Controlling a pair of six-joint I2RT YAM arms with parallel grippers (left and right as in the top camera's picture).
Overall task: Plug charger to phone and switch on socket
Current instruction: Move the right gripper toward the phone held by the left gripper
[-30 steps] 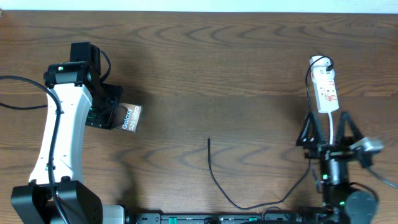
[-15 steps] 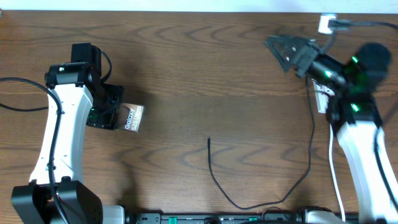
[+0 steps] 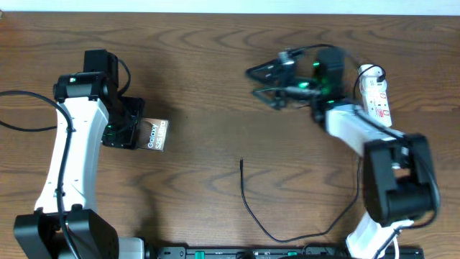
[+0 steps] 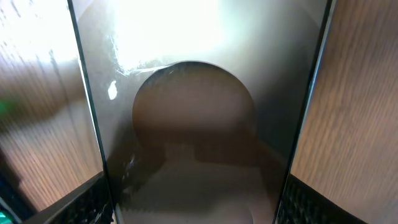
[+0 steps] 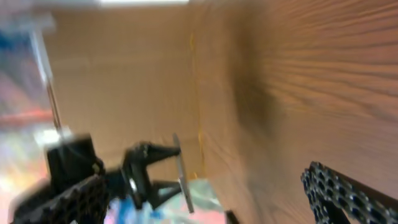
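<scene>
Left gripper (image 3: pixel 135 131) is clamped on the phone (image 3: pixel 155 135). In my left wrist view the slab fills the gap between the fingers (image 4: pixel 303 204), and in the overhead view its lettered end pokes out toward table centre. Right gripper (image 3: pixel 260 81) has its fingers spread apart; that wrist view is blurred. Charger (image 3: pixel 248 205) lies on the table (image 3: pixel 208 43), tip near centre, well apart from both grippers. Socket (image 3: pixel 377 97) lies just beside the right arm.

Right gripper (image 3: pixel 256 82) now far-side, well left of the socket (image 3: pixel 378 101), apparently spread, away from near edge.
</scene>
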